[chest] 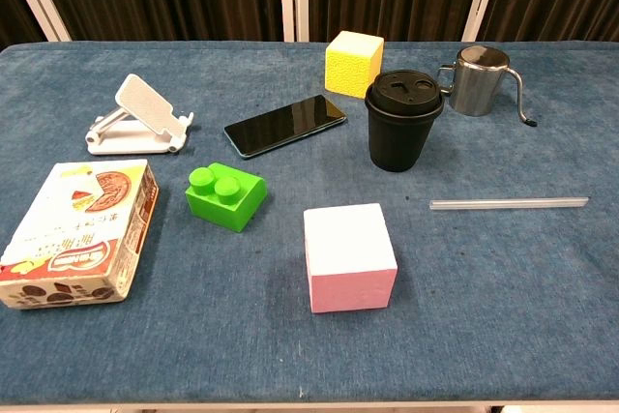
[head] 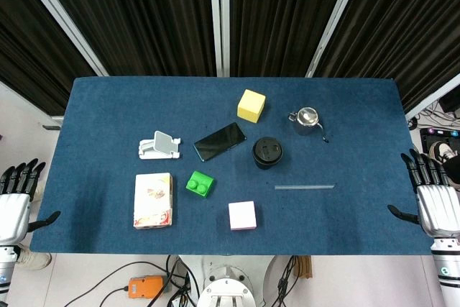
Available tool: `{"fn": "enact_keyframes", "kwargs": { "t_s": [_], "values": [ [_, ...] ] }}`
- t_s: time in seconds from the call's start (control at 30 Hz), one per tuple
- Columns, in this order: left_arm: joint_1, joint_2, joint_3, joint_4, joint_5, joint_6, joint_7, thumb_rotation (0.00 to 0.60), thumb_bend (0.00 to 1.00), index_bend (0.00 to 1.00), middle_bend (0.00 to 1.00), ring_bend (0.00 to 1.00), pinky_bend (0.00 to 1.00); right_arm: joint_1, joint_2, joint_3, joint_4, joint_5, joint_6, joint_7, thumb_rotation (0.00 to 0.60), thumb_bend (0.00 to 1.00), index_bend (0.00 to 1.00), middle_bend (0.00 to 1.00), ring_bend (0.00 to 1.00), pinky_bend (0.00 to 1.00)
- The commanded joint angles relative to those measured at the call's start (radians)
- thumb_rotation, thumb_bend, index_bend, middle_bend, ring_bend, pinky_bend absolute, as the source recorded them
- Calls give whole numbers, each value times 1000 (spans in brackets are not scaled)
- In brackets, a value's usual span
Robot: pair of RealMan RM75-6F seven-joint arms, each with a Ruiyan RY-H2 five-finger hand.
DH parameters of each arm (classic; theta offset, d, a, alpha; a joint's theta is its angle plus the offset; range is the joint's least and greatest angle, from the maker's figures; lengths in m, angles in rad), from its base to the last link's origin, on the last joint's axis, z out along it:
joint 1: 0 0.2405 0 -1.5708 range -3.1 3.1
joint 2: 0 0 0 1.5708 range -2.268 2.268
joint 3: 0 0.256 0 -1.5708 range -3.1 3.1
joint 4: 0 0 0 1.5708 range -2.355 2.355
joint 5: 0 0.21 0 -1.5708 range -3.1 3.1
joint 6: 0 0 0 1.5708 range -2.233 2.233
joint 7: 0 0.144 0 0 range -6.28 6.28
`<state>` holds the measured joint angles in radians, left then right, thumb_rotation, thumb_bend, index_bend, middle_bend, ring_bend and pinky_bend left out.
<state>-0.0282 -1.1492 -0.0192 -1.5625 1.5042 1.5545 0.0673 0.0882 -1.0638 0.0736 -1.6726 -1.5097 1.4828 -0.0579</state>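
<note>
My left hand point(head: 16, 203) hangs just off the table's left edge, fingers spread, holding nothing. At the right edge my right hand point(head: 431, 199) is likewise spread and empty. Neither hand appears in the chest view. Nearest the left hand lies a snack box point(head: 153, 200) point(chest: 79, 232). Closest to the right hand is a clear straw point(head: 305, 187) point(chest: 510, 203). Between them sit a green brick point(head: 200, 183) point(chest: 225, 195), a pink cube point(head: 242, 215) point(chest: 349, 255), a black lidded cup point(head: 267, 152) point(chest: 403, 119) and a black phone point(head: 220, 141) point(chest: 284, 125).
A white phone stand point(head: 159, 146) point(chest: 140, 115) stands left of the phone. A yellow cube point(head: 251, 105) point(chest: 354, 63) and a small steel pot with a spout point(head: 307, 121) point(chest: 481, 80) sit further back. The blue table point(head: 100, 120) is backed by dark curtains.
</note>
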Motion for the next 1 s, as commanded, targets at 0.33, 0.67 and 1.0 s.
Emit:
{"fn": "enact_keyframes", "kwargs": {
  "t_s": [0.33, 0.67, 1.0],
  "values": [
    [-4, -7, -3, -4, 4, -7, 8, 600, 0, 0, 43, 0, 0, 91, -20, -24, -38, -44, -158, 54, 600, 119, 98, 69, 43, 190],
    [-6, -15, -6, 9, 4, -11, 4, 600, 0, 0, 43, 0, 0, 247, -226, 18, -2, 81, -381, -269, 600, 315, 325, 84, 74, 261],
    [-6, -21, -9, 27, -1, -16, -6, 600, 0, 0, 43, 0, 0, 348, -378, 42, 98, 177, -479, -370, 600, 426, 459, 155, 126, 306]
  ]
}}
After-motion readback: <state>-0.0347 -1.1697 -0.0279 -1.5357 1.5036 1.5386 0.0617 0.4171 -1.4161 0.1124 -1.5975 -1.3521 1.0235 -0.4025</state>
